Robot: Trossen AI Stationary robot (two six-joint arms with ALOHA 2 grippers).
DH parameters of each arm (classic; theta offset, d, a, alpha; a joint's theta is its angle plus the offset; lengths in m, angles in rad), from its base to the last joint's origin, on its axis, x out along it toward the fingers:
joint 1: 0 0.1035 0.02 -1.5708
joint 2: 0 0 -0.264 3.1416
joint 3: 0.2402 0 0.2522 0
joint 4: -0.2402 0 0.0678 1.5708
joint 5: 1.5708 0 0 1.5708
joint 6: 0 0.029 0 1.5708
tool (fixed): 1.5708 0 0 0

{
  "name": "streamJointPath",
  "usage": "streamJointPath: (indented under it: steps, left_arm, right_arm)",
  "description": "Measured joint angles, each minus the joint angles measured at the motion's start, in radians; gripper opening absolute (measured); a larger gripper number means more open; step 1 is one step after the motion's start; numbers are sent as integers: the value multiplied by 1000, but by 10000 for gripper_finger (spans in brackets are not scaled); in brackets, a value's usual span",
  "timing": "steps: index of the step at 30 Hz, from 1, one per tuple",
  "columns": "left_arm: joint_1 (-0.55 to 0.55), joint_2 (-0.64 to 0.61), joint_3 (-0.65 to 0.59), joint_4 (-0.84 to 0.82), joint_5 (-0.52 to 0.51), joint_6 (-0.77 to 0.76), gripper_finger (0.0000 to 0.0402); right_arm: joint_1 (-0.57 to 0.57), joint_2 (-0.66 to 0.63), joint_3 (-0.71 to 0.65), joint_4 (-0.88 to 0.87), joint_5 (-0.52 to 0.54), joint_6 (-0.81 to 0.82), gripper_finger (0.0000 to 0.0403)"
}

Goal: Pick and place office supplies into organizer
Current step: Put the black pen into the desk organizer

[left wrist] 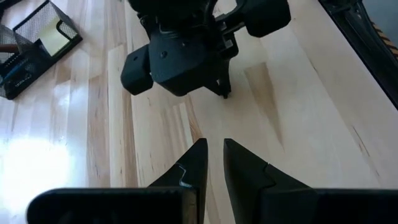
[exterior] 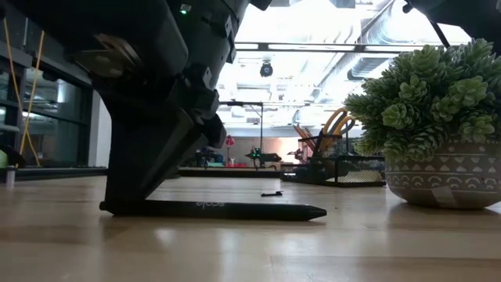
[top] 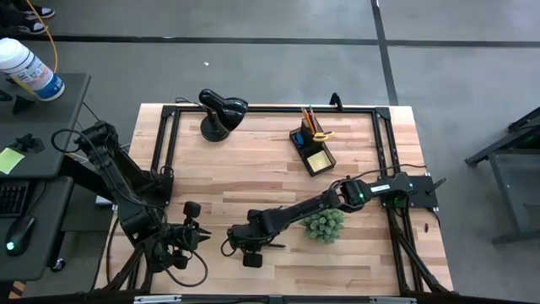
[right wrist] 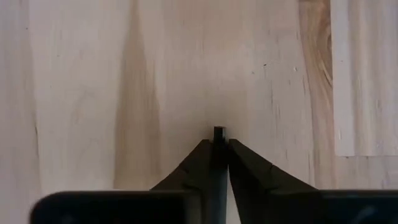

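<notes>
Slim black pen [exterior: 235,210] flat in right gripper [right wrist: 220,144]

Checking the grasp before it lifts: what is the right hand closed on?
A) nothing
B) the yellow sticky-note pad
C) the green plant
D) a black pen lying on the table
D: in the right wrist view the right hand pinches the black pen, which lies flat on the table.

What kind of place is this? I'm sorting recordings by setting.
Probably a robotics lab or workshop. A wooden table with two arms stands on a taped concrete floor, exposed ducts run overhead, and a keyboard sits on a side desk.
</notes>
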Motion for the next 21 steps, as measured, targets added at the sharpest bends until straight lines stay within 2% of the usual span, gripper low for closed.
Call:
streamJointPath:
  steps: [4, 12, 21]
  left_arm:
    - [0, 0, 0, 0, -2, -1, 42]
    - [0, 0, 0, -1, -2, -4, 42]
    - [0, 0, 0, -21, -2, -8, 42]
  right_arm:
    - [0, 0, 0, 2, -22, -8, 16]
    - [2, -11, 1, -28, -37, -5, 31]
    - [6, -78, -2, -136, -39, -34, 23]
